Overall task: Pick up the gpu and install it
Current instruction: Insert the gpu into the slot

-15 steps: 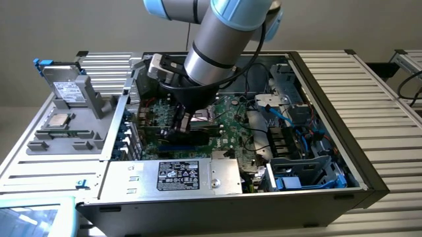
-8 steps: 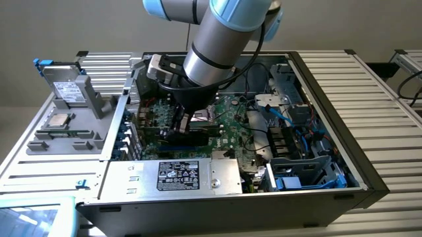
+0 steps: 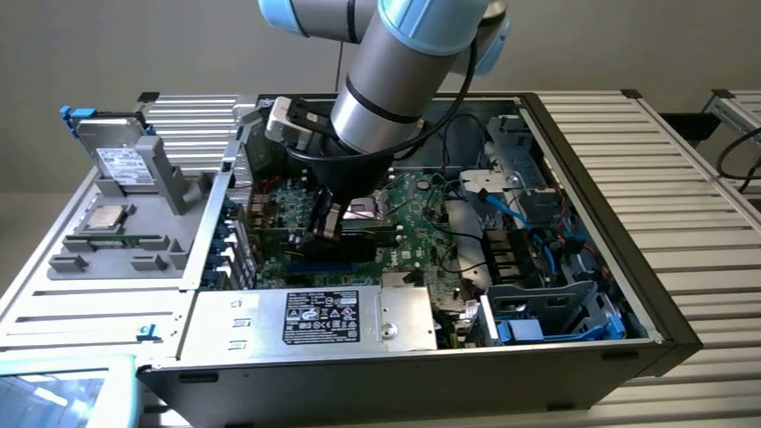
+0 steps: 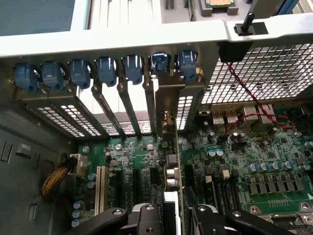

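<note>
The gpu (image 4: pixel 172 161) stands on edge over the green motherboard (image 4: pixel 244 161), seen edge-on as a thin card. Its metal bracket (image 4: pixel 170 100) lies against the rear slot openings, under the blue latches (image 4: pixel 159 63). My gripper (image 4: pixel 173 218) is shut on the card's upper edge, a black finger (image 4: pixel 146 218) on each side. In the exterior view the arm reaches down into the open computer case, with the gripper (image 3: pixel 323 234) low over the motherboard (image 3: pixel 416 214) and the gpu (image 3: pixel 356 235) beneath it. I cannot tell whether the card sits fully in its slot.
Empty expansion slots (image 4: pixel 100 183) and slot covers (image 4: pixel 110 115) lie beside the card. Red wires (image 4: pixel 244 93) cross the rear grille. A power supply (image 3: pixel 321 316) closes the near side of the case. A hard drive (image 3: pixel 119 165) and a processor (image 3: pixel 110 217) rest on the tray at the exterior view's left.
</note>
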`<action>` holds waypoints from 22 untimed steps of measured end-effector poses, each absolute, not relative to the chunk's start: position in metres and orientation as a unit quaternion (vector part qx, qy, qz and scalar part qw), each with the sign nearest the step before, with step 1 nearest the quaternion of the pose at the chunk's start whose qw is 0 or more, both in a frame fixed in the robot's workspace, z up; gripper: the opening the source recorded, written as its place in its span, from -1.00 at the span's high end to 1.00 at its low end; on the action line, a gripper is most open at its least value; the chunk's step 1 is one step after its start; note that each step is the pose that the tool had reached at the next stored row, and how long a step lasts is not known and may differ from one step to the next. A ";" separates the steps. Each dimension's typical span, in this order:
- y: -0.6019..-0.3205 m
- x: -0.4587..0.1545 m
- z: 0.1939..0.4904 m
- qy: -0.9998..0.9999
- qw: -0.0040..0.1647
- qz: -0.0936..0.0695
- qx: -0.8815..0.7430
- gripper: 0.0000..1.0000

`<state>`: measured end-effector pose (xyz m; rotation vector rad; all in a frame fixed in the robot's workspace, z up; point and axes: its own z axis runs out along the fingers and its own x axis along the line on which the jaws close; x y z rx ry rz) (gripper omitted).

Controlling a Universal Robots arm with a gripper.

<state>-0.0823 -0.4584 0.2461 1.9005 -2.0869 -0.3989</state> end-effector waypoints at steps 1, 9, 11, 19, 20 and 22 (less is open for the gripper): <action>-0.458 -0.082 0.246 -0.724 0.145 -0.138 0.660 0.44; -0.459 -0.082 0.246 -0.725 0.148 -0.135 0.659 0.44; -0.459 -0.082 0.246 -0.725 0.149 -0.134 0.659 0.44; -0.458 -0.084 0.246 -0.726 0.150 -0.132 0.658 0.44; -0.458 -0.085 0.246 -0.726 0.151 -0.132 0.658 0.44; -0.457 -0.085 0.246 -0.726 0.151 -0.132 0.658 0.44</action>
